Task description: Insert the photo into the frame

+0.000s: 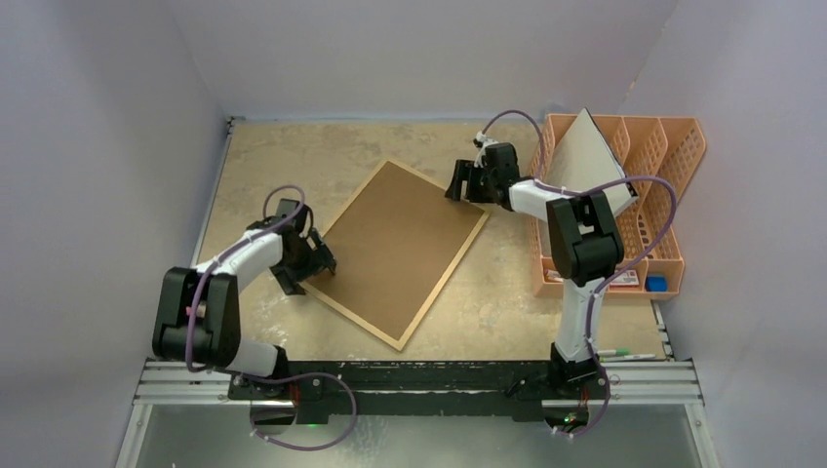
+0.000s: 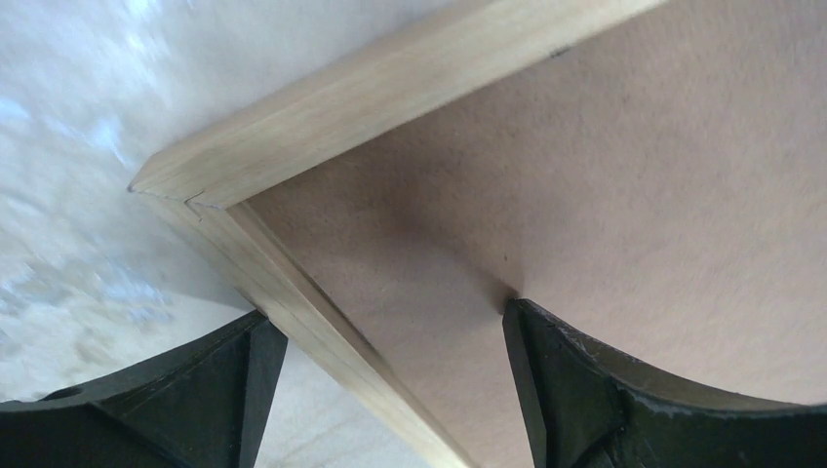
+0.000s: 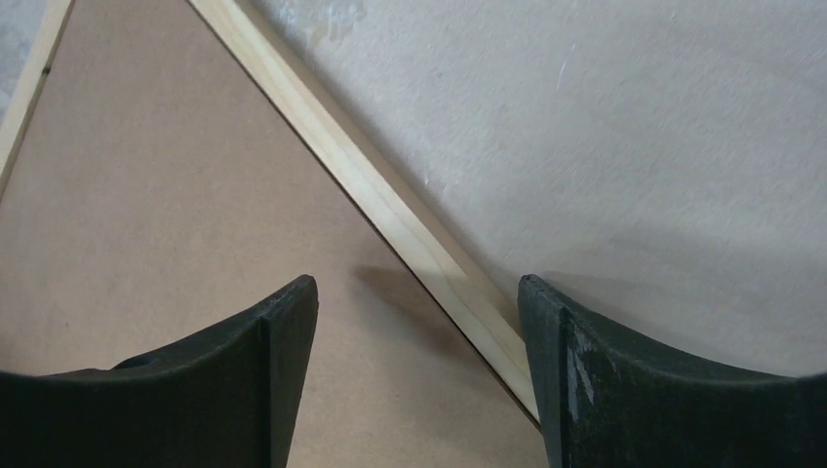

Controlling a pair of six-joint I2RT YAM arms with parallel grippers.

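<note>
Top external view: nearest, the left gripper sits at the near-left corner of the large thin light-wood rectangular picture frame, its fingers spread wide astride the wooden edge. That frame lies brown fibreboard back up on the mottled beige table, mid-table, its long axis running from near-left to far-right. At the frame's far-right short side the right gripper likewise straddles the edge, fingers apart. Far right stands an orange plastic file rack holding a white board
</note>
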